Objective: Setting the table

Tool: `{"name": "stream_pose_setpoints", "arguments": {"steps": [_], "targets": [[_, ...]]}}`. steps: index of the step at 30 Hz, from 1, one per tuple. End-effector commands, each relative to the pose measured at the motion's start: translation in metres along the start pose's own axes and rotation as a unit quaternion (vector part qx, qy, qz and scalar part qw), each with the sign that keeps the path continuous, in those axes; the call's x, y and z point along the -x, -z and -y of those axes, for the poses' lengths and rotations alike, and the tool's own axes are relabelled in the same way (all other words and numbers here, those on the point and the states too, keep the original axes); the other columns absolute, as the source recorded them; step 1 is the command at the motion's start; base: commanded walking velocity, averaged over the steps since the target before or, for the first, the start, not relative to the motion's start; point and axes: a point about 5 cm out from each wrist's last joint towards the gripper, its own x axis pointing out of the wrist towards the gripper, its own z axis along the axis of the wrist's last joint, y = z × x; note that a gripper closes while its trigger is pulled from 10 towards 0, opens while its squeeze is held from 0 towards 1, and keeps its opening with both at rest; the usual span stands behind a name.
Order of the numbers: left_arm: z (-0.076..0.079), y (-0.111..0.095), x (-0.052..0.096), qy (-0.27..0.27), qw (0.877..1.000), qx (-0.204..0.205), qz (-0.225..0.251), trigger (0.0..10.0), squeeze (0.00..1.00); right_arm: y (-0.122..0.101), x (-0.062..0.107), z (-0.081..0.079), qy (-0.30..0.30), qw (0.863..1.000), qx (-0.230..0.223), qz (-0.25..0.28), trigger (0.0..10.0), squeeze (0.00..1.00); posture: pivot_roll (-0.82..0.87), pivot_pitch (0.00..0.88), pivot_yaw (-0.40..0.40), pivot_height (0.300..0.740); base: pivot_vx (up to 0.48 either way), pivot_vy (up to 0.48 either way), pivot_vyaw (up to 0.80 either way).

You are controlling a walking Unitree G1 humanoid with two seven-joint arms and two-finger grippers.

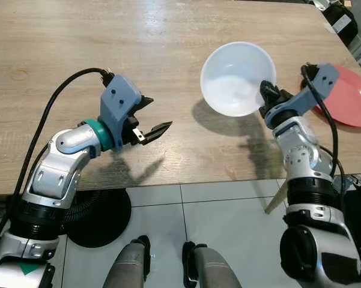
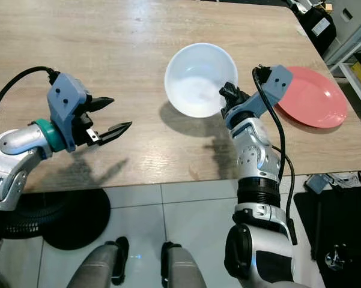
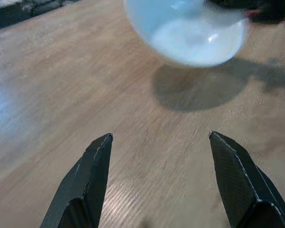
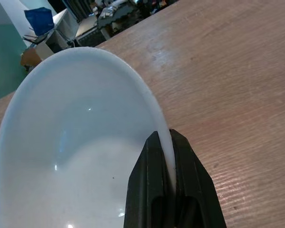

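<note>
1. The step in hand appears to be carrying a white bowl to its place on the wooden surface. The right gripper holds the bowl by its rim, one finger inside and one outside, as the right wrist view shows with the fingers pinched narrow on the edge.

2. The bowl hangs above the surface toward its right side, not resting on it. A dark shadow lies on the wood below and beside it, apart from the bowl's outline, which suggests it is lifted clear.

3. The bowl is plain, glossy and white, round and fairly deep. It seems empty, with only soft highlights inside. It is tipped slightly, the held rim sitting toward the near edge.

4. A red plate lies flat near the right edge of the surface, just beyond the right gripper's wrist. Whether the bowl is meant for that plate I cannot tell.

5. The left gripper hovers over the near-left part of the surface with its fingers spread wide and empty, pointing toward the bowl.

6. The next move likely calls for lowering the bowl level until its base meets the surface, then releasing the rim. A rim pinch gives little control of tilt, so a slow descent would be prudent.
</note>
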Motion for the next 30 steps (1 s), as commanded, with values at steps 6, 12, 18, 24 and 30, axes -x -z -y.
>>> {"name": "stream_pose_setpoints", "arguments": {"steps": [6, 12, 18, 24, 30], "targets": [[-0.001, 0.012, 0.0, -0.031, 0.999, 0.011, -0.019, 10.0, 0.0, -0.013, 0.006, 0.005, 0.014, 0.999, -0.012, 0.039, 0.0, 0.0, 0.08, 0.147, -0.035, 0.74, 0.0, 0.0, 0.0], [-0.013, -0.009, -0.004, -0.137, 0.99, 0.011, 0.032, 10.0, 0.0, -0.043, 0.03, 0.008, 0.04, 0.987, 0.055, 0.145, 10.0, 0.0, 0.07, 0.117, -0.017, 0.74, 0.0, 0.0, 0.0], [-0.019, -0.015, -0.004, -0.214, 0.975, 0.026, 0.053, 10.0, 0.0, -0.037, 0.047, 0.011, 0.05, 0.981, 0.101, 0.156, 10.0, 0.0, 0.06, 0.107, -0.006, 0.74, 0.0, 0.0, 0.0], [-0.023, -0.011, -0.004, -0.262, 0.963, 0.043, 0.051, 10.0, 0.0, -0.024, 0.054, 0.012, 0.05, 0.98, 0.135, 0.138, 10.0, 0.0, 0.05, 0.103, 0.002, 0.74, 0.0, 0.0, 0.0], [-0.025, -0.011, -0.009, -0.293, 0.954, 0.044, 0.054, 10.0, 0.0, -0.022, 0.054, 0.019, 0.072, 0.979, 0.139, 0.133, 10.0, 0.0, 0.04, 0.088, 0.008, 0.74, 0.0, 0.0, 0.0]]}}
